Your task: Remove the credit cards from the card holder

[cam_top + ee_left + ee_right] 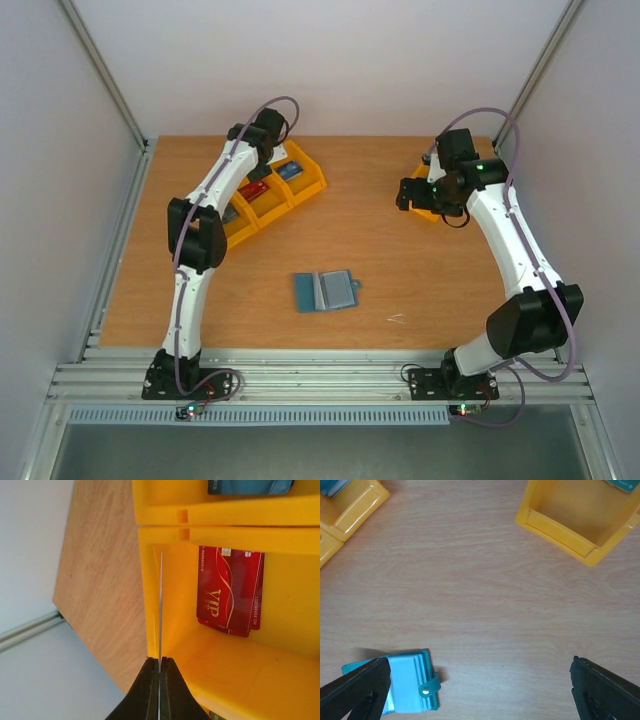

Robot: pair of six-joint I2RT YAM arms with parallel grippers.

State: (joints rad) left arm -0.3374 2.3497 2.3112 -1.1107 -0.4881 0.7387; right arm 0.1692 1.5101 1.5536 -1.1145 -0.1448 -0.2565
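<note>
The holder [325, 291] lies open mid-worktop [420, 280], pockets up. My left hand [159, 672] is clenched on a card [160, 605] that I see only edge-on, so I cannot tell its colour. It sits just by the wall of a bin [280, 665] holding a red card [230, 592]. A blue card [250, 486] is cut off above. My right hand [480, 690] is released, fingers wide apart.

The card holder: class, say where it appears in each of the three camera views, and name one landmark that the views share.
Top external: the card holder lies near the centre of the picture.
Left wrist: not in view.
Right wrist: lower left, its snap tab pointing right.
Shared landmark: the wooden tabletop.
</note>
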